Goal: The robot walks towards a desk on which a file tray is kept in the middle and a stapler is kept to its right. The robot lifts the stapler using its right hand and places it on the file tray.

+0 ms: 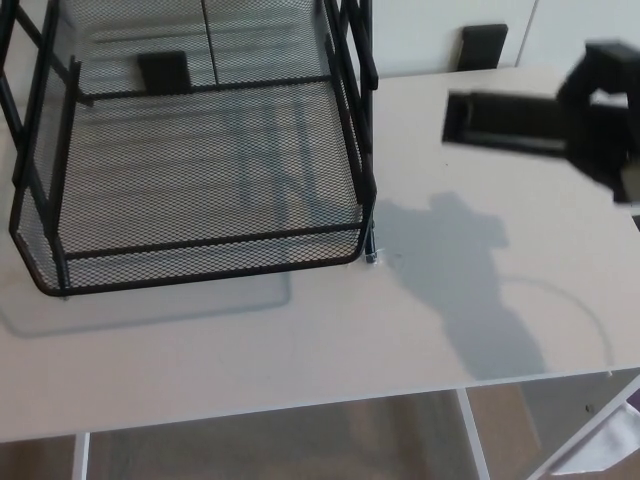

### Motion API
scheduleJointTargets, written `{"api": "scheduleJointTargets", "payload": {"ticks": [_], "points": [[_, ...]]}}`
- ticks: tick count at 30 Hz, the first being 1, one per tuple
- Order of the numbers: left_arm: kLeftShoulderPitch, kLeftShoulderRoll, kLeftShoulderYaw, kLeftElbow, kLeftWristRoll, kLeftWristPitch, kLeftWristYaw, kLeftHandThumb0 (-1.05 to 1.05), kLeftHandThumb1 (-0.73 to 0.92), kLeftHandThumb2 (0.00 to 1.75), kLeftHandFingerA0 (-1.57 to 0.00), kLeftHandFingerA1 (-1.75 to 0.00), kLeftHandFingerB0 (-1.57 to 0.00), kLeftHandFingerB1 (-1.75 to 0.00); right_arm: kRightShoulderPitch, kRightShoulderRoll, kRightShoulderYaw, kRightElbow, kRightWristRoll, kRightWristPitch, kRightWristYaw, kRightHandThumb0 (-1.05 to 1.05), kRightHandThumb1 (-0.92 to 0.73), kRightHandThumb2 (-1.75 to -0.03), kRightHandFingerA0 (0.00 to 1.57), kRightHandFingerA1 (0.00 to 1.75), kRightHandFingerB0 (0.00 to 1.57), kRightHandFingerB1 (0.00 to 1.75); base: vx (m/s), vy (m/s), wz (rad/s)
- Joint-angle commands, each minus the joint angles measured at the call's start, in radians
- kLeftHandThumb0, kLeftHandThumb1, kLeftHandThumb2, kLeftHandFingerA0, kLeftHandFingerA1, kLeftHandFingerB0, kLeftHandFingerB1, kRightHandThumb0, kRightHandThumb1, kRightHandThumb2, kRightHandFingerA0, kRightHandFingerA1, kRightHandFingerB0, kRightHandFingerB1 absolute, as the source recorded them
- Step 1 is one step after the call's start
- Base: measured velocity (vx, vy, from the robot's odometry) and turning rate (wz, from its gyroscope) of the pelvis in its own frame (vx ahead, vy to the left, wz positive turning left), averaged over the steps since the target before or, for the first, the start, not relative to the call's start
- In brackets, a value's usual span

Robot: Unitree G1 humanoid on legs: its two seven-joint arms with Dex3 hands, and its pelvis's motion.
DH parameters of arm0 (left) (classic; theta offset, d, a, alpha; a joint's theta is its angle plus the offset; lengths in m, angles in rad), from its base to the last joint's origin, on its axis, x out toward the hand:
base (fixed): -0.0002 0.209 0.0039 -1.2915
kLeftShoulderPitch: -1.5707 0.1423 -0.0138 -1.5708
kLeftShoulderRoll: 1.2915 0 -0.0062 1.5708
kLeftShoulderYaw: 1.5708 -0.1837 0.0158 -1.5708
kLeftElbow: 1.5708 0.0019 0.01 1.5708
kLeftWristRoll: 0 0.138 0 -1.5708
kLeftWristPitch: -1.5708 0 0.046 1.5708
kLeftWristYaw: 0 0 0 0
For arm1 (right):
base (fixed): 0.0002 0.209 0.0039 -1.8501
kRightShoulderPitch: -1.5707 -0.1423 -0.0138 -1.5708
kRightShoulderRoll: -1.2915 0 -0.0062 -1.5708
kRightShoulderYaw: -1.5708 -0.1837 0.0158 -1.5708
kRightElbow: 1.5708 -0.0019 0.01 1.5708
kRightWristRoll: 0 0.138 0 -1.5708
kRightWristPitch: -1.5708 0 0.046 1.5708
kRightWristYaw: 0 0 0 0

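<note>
One stapler [505,120] in the right hand [605,115], one file tray [200,258].

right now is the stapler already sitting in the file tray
No, the stapler is held in the right hand, off to the right of the file tray.

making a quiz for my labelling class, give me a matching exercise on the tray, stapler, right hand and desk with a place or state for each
1 file tray
2 stapler
3 right hand
4 desk

a pale, with a shadow on it
b black mesh, at picture left
c held up, right of the tray
d at the right edge, shut on the stapler

Pairs: 1-b; 2-c; 3-d; 4-a
</note>
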Motion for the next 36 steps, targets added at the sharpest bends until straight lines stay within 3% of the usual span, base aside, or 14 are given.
{"api": "scheduleJointTargets", "payload": {"ticks": [1,7,10,12,13,14,16,19,24,28,29,34,35,36], "points": [[0.013,0.013,0.000,-0.003,0.014,-0.043,0.002,-0.70,0.89,0.67,-0.62,-0.47,-0.40,-0.38,-0.191,0.003,-0.007,0.011,0.024,0.014,0.098,-0.21,-0.59,-0.99,0.88,1.75,0.70,1.51,0.00,0.000,0.00],[0.018,0.013,0.000,-0.005,0.014,-0.047,-0.001,-0.70,0.89,0.67,-0.61,-0.47,-0.41,-0.38,-0.371,0.050,0.024,0.033,0.013,0.055,0.169,-0.22,-0.58,-1.04,0.89,1.75,0.67,1.69,0.00,0.000,0.00],[0.018,0.017,-0.009,-0.001,0.022,-0.046,-0.004,-0.70,0.71,1.06,-0.52,-0.59,-0.35,-0.51,-0.457,0.104,0.061,0.038,-0.004,0.072,0.182,-0.30,-0.52,-1.12,1.22,1.38,0.95,1.22,0.00,0.000,0.00],[0.004,0.020,-0.006,0.025,0.017,-0.056,-0.010,-0.70,0.89,0.67,-0.60,-0.47,-0.41,-0.38,-0.501,0.135,0.078,0.065,-0.010,0.053,0.162,-0.32,-0.50,-1.04,1.23,1.31,0.89,1.04,0.00,0.000,0.00],[0.001,0.020,-0.005,0.026,0.015,-0.053,-0.008,-0.70,0.89,0.67,-0.61,-0.47,-0.41,-0.38,-0.517,0.147,0.085,0.069,-0.020,0.062,0.161,-0.30,-0.58,-0.88,0.96,1.73,0.77,1.41,0.00,0.000,0.00],[-0.002,0.021,-0.004,0.023,0.014,-0.046,-0.004,-0.69,0.70,1.04,-0.51,-0.60,-0.35,-0.51,-0.541,0.162,0.098,0.068,-0.036,0.082,0.172,-0.32,-0.61,-0.79,0.98,1.75,0.81,1.28,0.00,0.000,0.00],[0.001,0.025,-0.014,0.018,0.027,-0.050,-0.006,-0.70,0.90,0.67,-0.58,-0.46,-0.40,-0.38,-0.599,0.195,0.134,0.082,-0.047,0.100,0.218,-0.25,-0.56,-0.84,0.96,1.72,0.87,0.96,0.00,0.000,0.00],[-0.006,0.022,-0.003,0.016,0.011,-0.032,-0.012,-0.68,0.70,1.03,-0.49,-0.59,-0.32,-0.51,-0.658,0.242,0.184,0.115,-0.088,0.134,0.236,-0.27,-0.57,-0.84,0.96,1.66,0.87,0.96,0.00,0.000,0.00],[-0.018,0.025,-0.012,0.037,0.024,-0.052,-0.014,-0.68,0.71,1.04,-0.48,-0.59,-0.32,-0.51,-0.764,0.322,0.255,0.206,-0.121,0.196,0.303,-0.28,-0.61,-0.75,0.84,1.75,0.65,1.67,0.00,0.000,0.00],[-0.015,0.016,-0.020,0.016,0.028,-0.050,-0.011,-0.70,0.89,0.67,-0.58,-0.46,-0.40,-0.37,-0.808,0.372,0.288,0.299,-0.110,0.201,0.319,-0.28,-0.54,-0.98,1.08,1.57,0.88,1.17,0.00,0.000,0.00],[-0.019,0.018,-0.029,0.020,0.033,-0.059,-0.020,-0.70,0.71,1.05,-0.49,-0.59,-0.32,-0.51,-0.813,0.384,0.296,0.319,-0.114,0.209,0.318,-0.26,-0.54,-0.97,1.05,1.65,0.82,1.31,0.00,0.000,0.00],[-0.033,0.010,-0.034,0.017,0.030,-0.047,-0.009,-0.71,0.71,1.06,-0.49,-0.59,-0.32,-0.51,-0.812,0.441,0.343,0.398,-0.126,0.223,0.325,-0.25,-0.66,-0.92,0.83,1.75,0.70,1.50,0.00,0.000,0.00],[-0.034,0.008,-0.037,0.013,0.031,-0.050,-0.008,-0.71,0.89,0.67,-0.57,-0.48,-0.39,-0.38,-0.805,0.449,0.352,0.413,-0.126,0.216,0.318,-0.21,-0.62,-0.90,0.97,1.74,0.69,1.44,0.00,0.000,0.00],[-0.036,0.006,-0.034,0.009,0.027,-0.042,-0.004,-0.70,0.69,1.06,-0.52,-0.61,-0.34,-0.52,-0.802,0.460,0.363,0.426,-0.122,0.222,0.336,-0.26,-0.68,-0.84,0.84,1.71,0.75,1.15,0.00,0.000,0.00]]}}
